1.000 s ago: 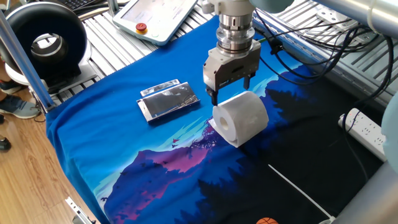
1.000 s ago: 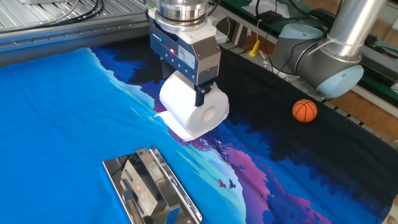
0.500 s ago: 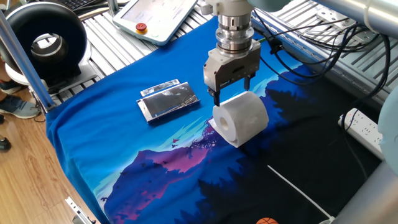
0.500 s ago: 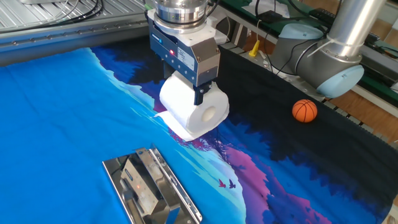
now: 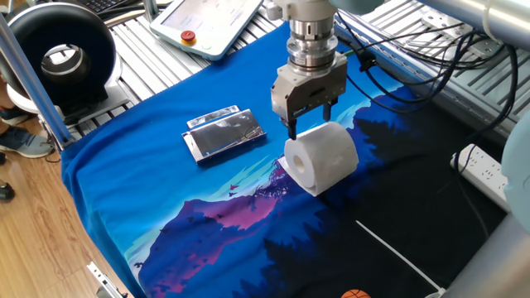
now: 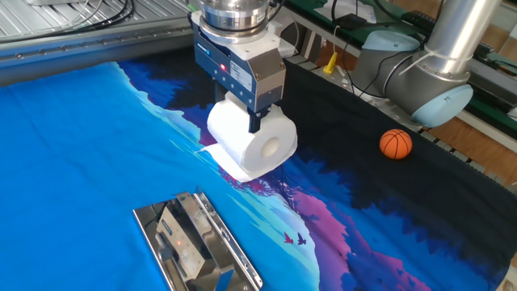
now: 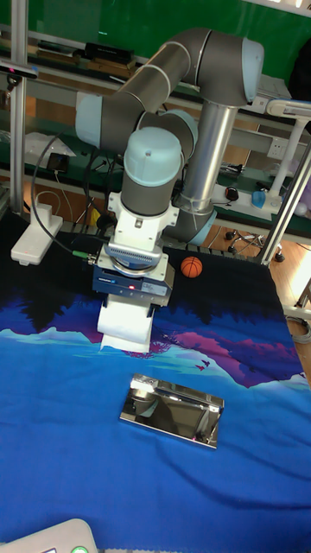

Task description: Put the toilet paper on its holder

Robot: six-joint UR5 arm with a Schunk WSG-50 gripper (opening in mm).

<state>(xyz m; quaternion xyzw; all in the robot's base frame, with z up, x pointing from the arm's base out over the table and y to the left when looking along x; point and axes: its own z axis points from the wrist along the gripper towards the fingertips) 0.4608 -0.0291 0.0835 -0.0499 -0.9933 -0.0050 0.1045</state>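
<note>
The toilet paper [image 5: 323, 157] lies on its side on the blue cloth, hollow end facing the front left, a loose sheet under it. My gripper [image 5: 310, 122] hangs straight above it, open. One of its dark fingers [image 6: 257, 121] reaches down at the roll's near end, the other is behind the roll, and the tips sit level with the roll's top. The roll [image 6: 250, 141] rests on the cloth. The holder [image 5: 224, 132], a flat chrome rectangle, lies flat to the roll's left. It also shows as the holder [image 6: 194, 242] and the holder [image 7: 173, 410].
A white pendant [image 5: 211, 21] with a red button lies at the table's back. An orange ball [image 6: 396, 144] sits on the dark cloth near the arm's base [image 6: 428, 81]. A power strip [image 5: 489, 174] lies at the right, and a black round device [image 5: 62, 58] at the far left.
The gripper has closed slightly, so its fingertips sit a little closer together. Roll and holder have not moved.
</note>
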